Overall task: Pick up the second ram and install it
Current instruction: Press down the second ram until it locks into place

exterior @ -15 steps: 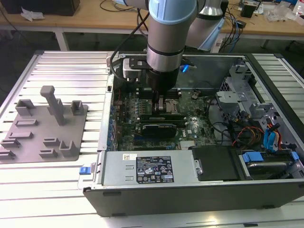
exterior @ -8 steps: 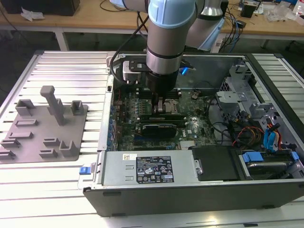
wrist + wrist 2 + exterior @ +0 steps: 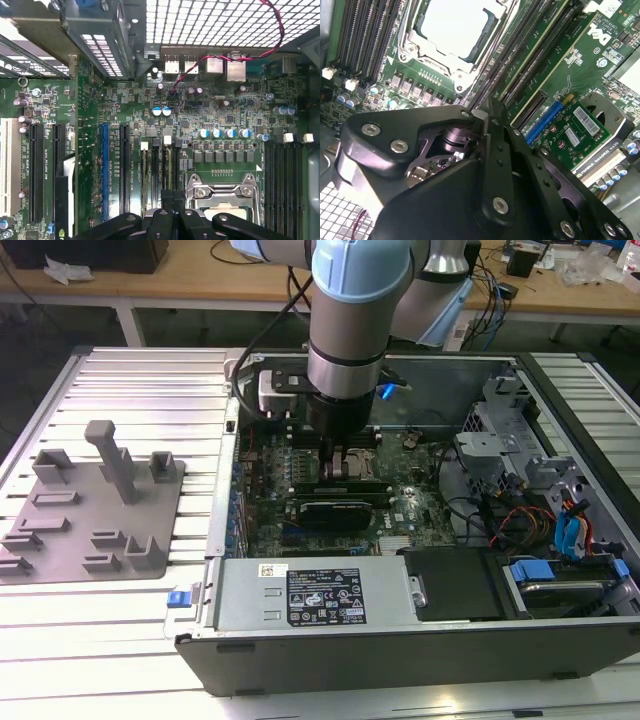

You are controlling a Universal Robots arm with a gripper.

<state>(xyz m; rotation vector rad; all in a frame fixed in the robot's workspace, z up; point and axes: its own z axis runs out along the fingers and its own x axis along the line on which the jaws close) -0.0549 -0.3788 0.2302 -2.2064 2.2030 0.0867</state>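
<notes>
My gripper (image 3: pixel 335 460) reaches down into the open computer case (image 3: pixel 400 640), onto the memory slots beside the processor socket (image 3: pixel 225 197). Its black fingers (image 3: pixel 495 150) are pressed close together on the second ram (image 3: pixel 167 170). That thin stick is seen edge-on, standing in line with a slot (image 3: pixel 155 170) next to the socket. In the exterior view a long dark stick (image 3: pixel 350 483) lies just under the gripper. In the second wrist view the gripper (image 3: pixel 489 107) meets above the slots beside the processor socket (image 3: pixel 455 30). Part of the ram is hidden by the gripper (image 3: pixel 169 205).
A wide black card (image 3: pixel 340 510) sits in the board close to the gripper. The card's green back shows in the second wrist view. A grey plastic fixture with blocks (image 3: pixel 95 505) rests on the ribbed table at the exterior view's left. Drive bays and cables (image 3: pixel 540 510) crowd the case's right.
</notes>
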